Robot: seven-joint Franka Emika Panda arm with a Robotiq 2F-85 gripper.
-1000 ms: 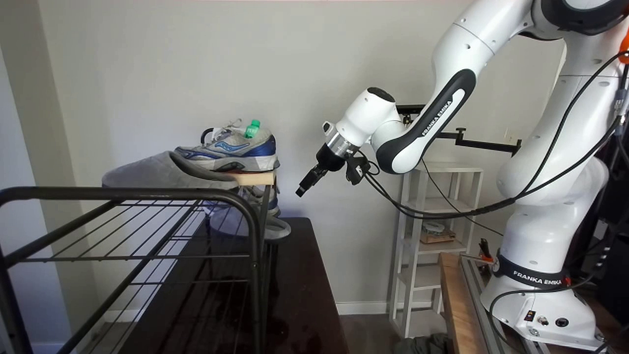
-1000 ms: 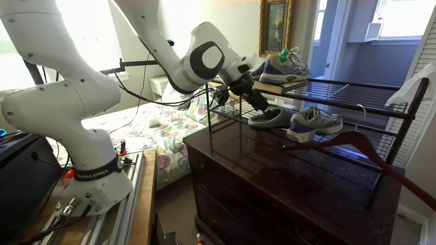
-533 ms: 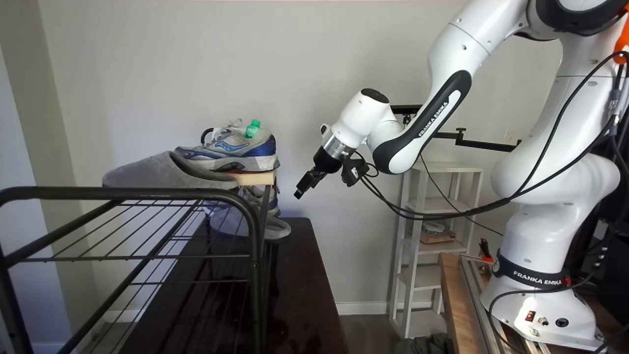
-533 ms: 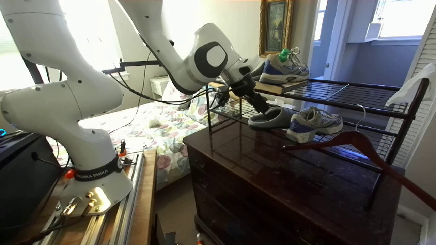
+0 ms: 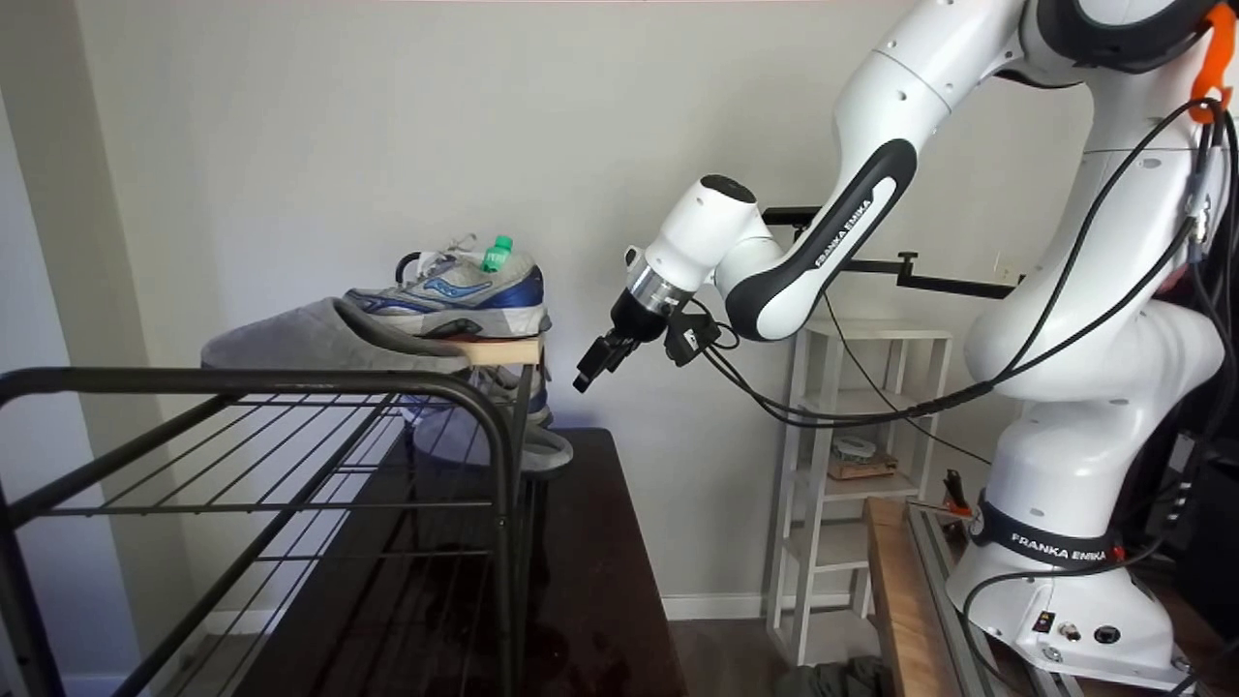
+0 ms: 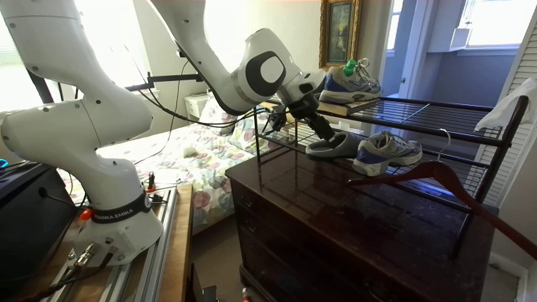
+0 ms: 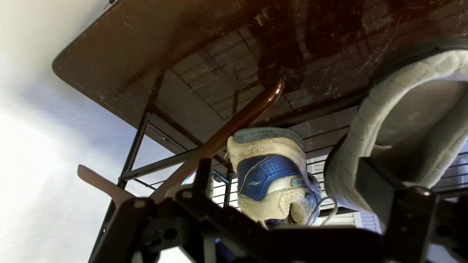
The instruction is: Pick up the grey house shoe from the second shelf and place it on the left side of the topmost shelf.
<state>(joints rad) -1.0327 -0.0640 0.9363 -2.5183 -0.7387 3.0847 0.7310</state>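
Step in hand, as judged: approach to the pick, no grasp made. Pincer spread wide, holding nothing; in the wrist view its fingers frame the rear of the lace-up sneaker. The grey house shoe lies on the second shelf, just beside that sneaker; the wrist view puts it off to one side, one finger overlapping it by line of sight. Next move should be a sideways shift toward the shoe, then a reach in until the fingers straddle one of its sides, then closing; I expect the soft fabric to give. Carry to the left of the topmost shelf not begun. Views compared: in an exterior view the pincer seems to meet the shoe's opening, yet in an exterior view it hangs higher than the heel and apart from it, so contact is unlikely. A matching slipper by the upper sneaker shows in an exterior view; in an exterior view the robot's wrist hides most or all of it. The wooden hanger is in the wrist view, but I cannot find it in an exterior view taking in the white shelving unit.
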